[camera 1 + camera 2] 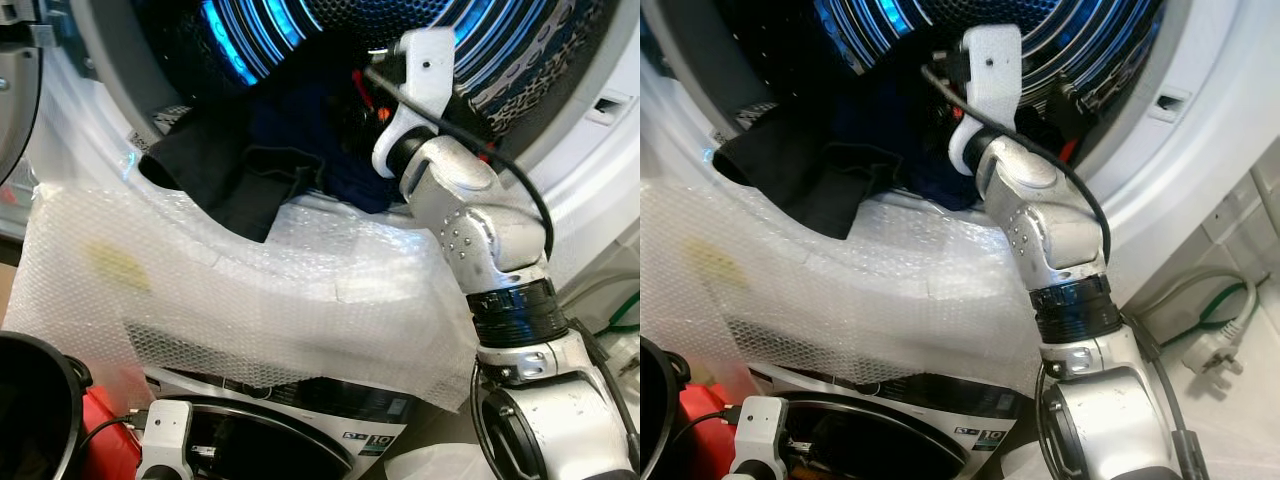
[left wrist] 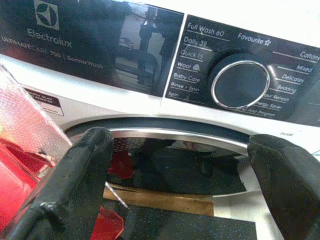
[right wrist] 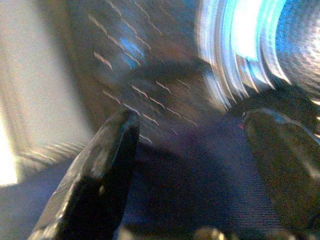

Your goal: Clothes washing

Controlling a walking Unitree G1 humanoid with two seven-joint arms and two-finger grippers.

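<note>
Two arms are in view, and the right arm does the work: it rises from the lower right, bends at the elbow and reaches up and forward through the round opening of the upper machine, its white wrist block already inside the drum. The right gripper shows in its own wrist view, blurred — its jaws stand open, wide apart, with nothing between them, hovering over dark blue cloth with the blue-lit ribbed drum wall beyond.

The clothes lie at the front of the drum: a black garment droops over the lower rim of the opening and hangs onto the bubble wrap, and a dark blue piece sits just beside it, right under the robot's wrist. The black-and-white pattern to the right is the drum's own perforated wall.

The bubble wrap is draped across the front of the machine below the opening, down to the top of a second washing machine underneath.

The left gripper is held low in front of that lower machine, its jaws open and empty, facing the door rim just under the program dial. Something red sits beside one finger — what it is cannot be told.
</note>
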